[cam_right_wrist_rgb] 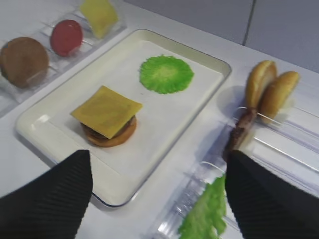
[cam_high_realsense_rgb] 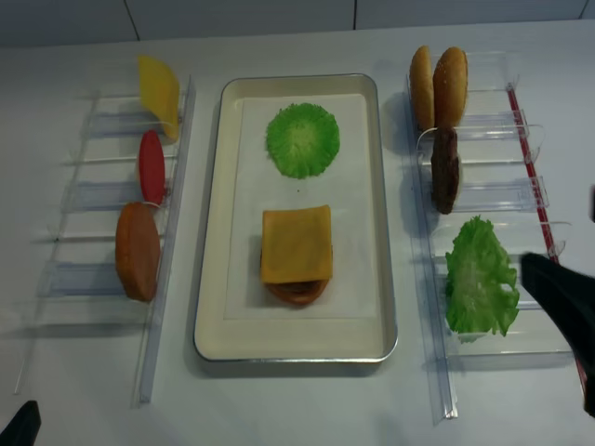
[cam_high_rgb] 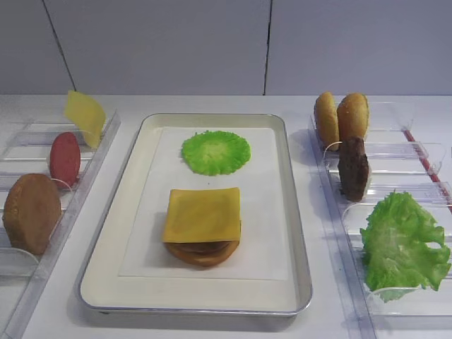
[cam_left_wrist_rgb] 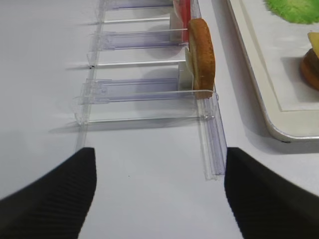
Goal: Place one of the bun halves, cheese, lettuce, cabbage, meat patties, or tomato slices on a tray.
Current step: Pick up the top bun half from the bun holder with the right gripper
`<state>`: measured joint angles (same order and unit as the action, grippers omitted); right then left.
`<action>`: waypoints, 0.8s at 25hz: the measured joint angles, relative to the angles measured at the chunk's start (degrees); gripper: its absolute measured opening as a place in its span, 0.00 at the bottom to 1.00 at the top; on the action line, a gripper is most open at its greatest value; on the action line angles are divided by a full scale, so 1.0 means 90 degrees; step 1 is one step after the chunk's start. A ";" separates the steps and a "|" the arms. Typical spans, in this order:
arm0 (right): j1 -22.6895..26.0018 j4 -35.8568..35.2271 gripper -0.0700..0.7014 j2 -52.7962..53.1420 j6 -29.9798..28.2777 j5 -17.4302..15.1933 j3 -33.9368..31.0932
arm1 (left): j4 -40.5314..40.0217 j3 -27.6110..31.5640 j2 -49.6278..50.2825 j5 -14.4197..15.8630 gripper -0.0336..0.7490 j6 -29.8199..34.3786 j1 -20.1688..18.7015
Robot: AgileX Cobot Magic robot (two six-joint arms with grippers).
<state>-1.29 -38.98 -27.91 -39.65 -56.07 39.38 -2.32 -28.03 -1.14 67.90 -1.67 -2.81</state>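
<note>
The silver tray [cam_high_rgb: 296,233] holds a round green cabbage leaf [cam_high_rgb: 215,152] and a stack: a yellow cheese slice [cam_high_rgb: 202,214] over a dark patty on a bun base [cam_high_rgb: 203,254]. In the right rack stand two bun halves [cam_high_rgb: 341,118], a meat patty [cam_high_rgb: 353,168] and leafy lettuce [cam_high_rgb: 404,244]. The left rack carries a cheese slice [cam_high_rgb: 85,116], a tomato slice [cam_high_rgb: 65,157] and a plain brown disc [cam_high_rgb: 32,212]. My right gripper [cam_right_wrist_rgb: 158,159] hangs open and empty off to the right of the lettuce [cam_right_wrist_rgb: 207,211]. My left gripper [cam_left_wrist_rgb: 158,154] is open over bare table, short of the left rack.
Clear plastic racks flank the tray, the left one [cam_high_realsense_rgb: 102,200] and the right one [cam_high_realsense_rgb: 521,190] with a red strip along its outer side. A grey wall [cam_high_rgb: 212,42] closes off the back. White tabletop [cam_left_wrist_rgb: 149,164] lies in front of the left rack.
</note>
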 joint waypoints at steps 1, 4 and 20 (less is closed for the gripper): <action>0.0000 -0.0240 0.81 -0.0187 -0.0199 0.0014 0.0027 | 0.0000 0.0000 0.0000 0.0000 0.67 0.0000 0.0000; 0.0000 -0.0762 0.81 -0.0830 -0.0738 0.0029 0.0228 | 0.0000 0.0000 0.0000 0.0000 0.67 0.0000 0.0000; -0.1596 -0.0519 0.81 -0.3776 -0.1160 0.0434 0.1897 | 0.0000 0.0000 0.0000 -0.0010 0.67 0.0000 0.0000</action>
<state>-15.65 -43.65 -61.90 -50.09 -52.17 56.45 -2.32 -28.03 -1.14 67.81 -1.67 -2.81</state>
